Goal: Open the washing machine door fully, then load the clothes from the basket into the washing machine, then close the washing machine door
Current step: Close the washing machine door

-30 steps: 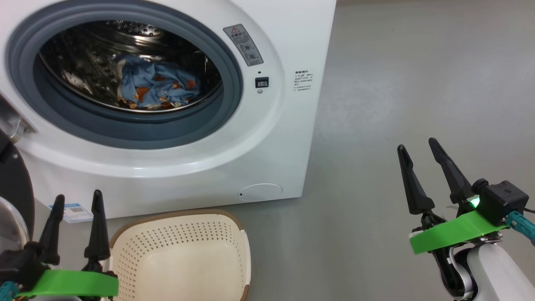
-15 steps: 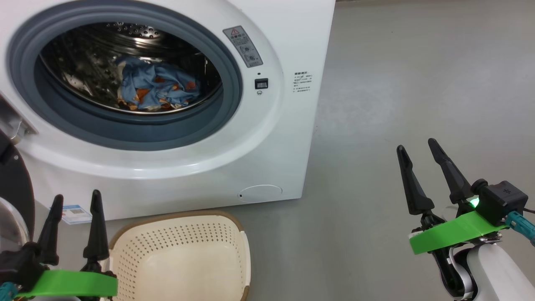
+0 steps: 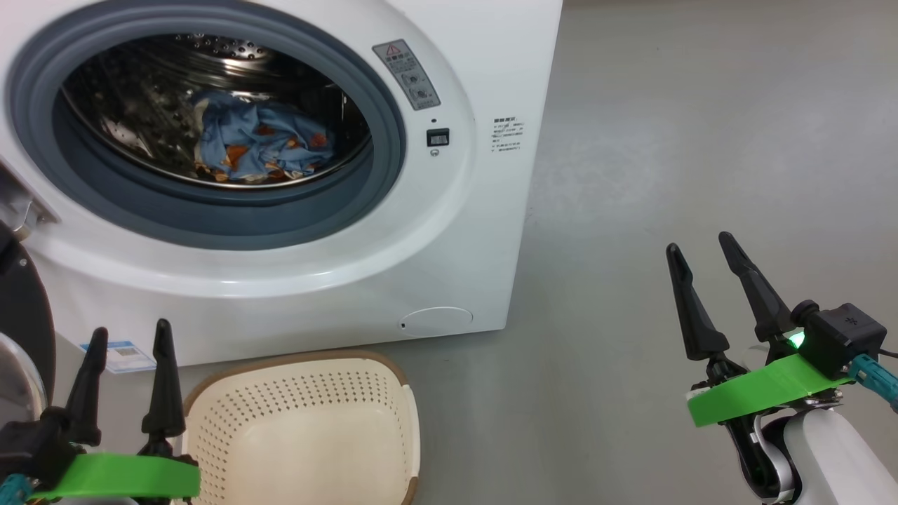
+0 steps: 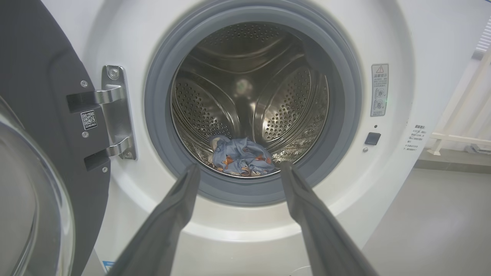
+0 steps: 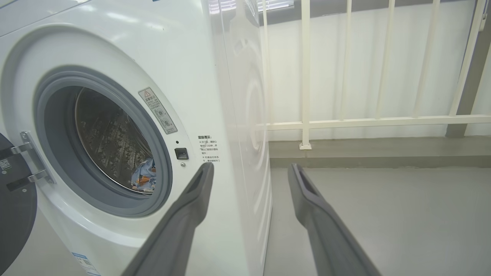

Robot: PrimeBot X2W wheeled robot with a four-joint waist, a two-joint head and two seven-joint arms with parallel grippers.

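Note:
The white washing machine (image 3: 484,84) stands with its steel drum exposed. Blue clothes (image 3: 256,144) printed in orange lie crumpled at the drum's bottom, also seen as clothes (image 4: 241,157) in the left wrist view. The black washing machine door (image 4: 42,115) hangs swung out on its hinge at the left; its edge (image 3: 24,315) shows in the head view. The cream basket (image 3: 302,428) sits on the floor below the drum with nothing inside. My left gripper (image 3: 130,337) is open beside the basket's left rim. My right gripper (image 3: 701,242) is open over bare floor to the machine's right.
Grey floor (image 3: 701,140) stretches to the right of the machine. A white railing (image 5: 345,122) runs along a raised ledge behind it. A blue label sticker (image 3: 119,354) sits low on the machine's front, and a round white cap (image 3: 438,321) at its lower right.
The head view wobbles slightly. Both grippers stay where they were, open and holding nothing.

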